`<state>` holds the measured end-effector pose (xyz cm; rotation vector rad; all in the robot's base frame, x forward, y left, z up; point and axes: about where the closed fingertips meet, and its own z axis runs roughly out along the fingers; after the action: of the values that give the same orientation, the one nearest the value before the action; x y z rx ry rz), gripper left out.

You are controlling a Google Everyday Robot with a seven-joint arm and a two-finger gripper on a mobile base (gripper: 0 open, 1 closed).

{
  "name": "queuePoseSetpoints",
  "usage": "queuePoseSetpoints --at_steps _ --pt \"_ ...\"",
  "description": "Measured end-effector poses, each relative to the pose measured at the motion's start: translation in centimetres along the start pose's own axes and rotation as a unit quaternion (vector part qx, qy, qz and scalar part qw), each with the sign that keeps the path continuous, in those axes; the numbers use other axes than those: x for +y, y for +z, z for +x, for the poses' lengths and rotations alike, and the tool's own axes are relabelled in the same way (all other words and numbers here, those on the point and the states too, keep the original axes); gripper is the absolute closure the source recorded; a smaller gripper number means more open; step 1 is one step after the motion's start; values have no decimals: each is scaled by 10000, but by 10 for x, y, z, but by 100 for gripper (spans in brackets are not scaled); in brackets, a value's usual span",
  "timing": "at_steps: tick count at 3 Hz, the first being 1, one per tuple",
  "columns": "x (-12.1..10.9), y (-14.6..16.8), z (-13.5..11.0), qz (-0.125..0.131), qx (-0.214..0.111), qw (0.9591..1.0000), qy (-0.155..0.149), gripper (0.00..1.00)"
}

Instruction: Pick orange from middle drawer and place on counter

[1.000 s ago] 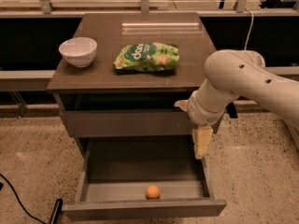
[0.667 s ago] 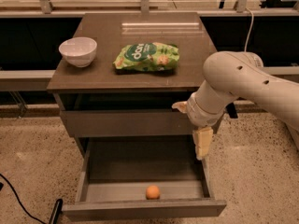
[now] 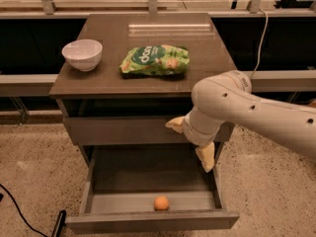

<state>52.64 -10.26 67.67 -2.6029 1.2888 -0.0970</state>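
Cream-yellow fingers [image 3: 206,158] of the gripper [image 3: 190,144] stand spread apart with nothing between them, one pointing down into the open drawer [image 3: 148,222] and the other angled off toward the closed drawer front [image 3: 118,131] just beside it. Below the jaws and off toward the drawer's front wall lies the orange [image 3: 161,203], alone on the drawer floor, close against the front panel and well apart from the fingers. It looks small, round and smooth, so I judge it light and firm enough to take a moderate squeeze, but apt to roll or squirt out if pinched off-centre. The best hold is probably across its widest part, from above, with one finger on each side. The front wall so near the fruit may crowd whichever finger goes on that side, so closing the jaws along the drawer's width seems safer. Above the jaws is the counter [image 3: 113,80], with a green snack bag [image 3: 154,59] closest to them and a white bowl [image 3: 82,54] farther off at the opposite end. Bare surface lies between and in front of these. The white arm [image 3: 256,113] reaches away from the jaws to the side.
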Motion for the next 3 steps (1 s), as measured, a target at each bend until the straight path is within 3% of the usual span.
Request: queuePoseSetpoints --at_steps 1,2,3 --pt "-1 14 -5 272 436 9918 -1172 0" --pt "-4 21 -2 409 588 9882 -1356 0" --pt "-8 32 -6 158 133 9916 -1275 0"
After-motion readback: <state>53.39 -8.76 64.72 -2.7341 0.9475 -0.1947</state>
